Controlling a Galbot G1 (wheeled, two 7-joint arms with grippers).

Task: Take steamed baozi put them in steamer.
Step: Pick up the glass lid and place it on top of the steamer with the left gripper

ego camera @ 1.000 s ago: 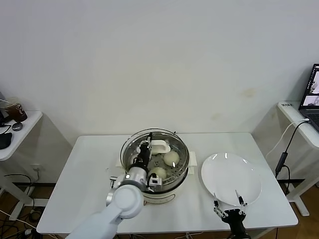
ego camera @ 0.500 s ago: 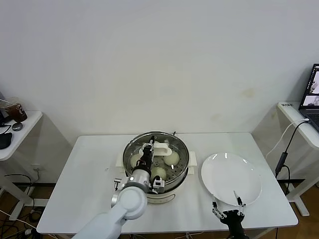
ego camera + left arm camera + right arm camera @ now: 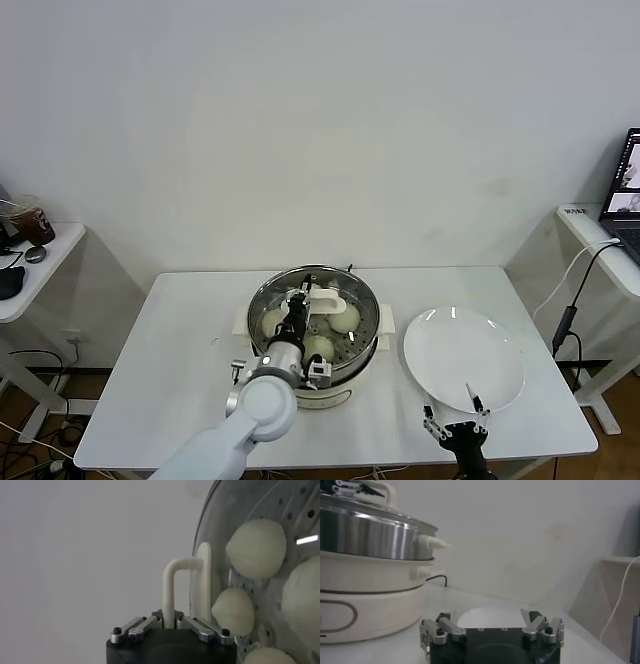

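The white bench carries the steamer at its middle and a flat white plate to the robot's right of it, close beside the pot and with nothing on it. The steamer is a shiny steel pot on a white base with side handles. A round glass lid lies over its mouth, and the lid's white arched handle stands up at the centre.

Inside, on the perforated tray, the steamed baozi sit together under the glass; the head view shows about three pale buns, and the left wrist view shows four rounded shapes close beside one another through the lid.

The left arm reaches up over the near rim of the steamer. The left pincer is clenched on the lid handle, its fingers pinched together against one leg of the arch, just above the glass.

The right pincer hovers low at the near edge of the bench, just in front of the plate. Its fingers are spread wide, grasping nothing and touching nothing.
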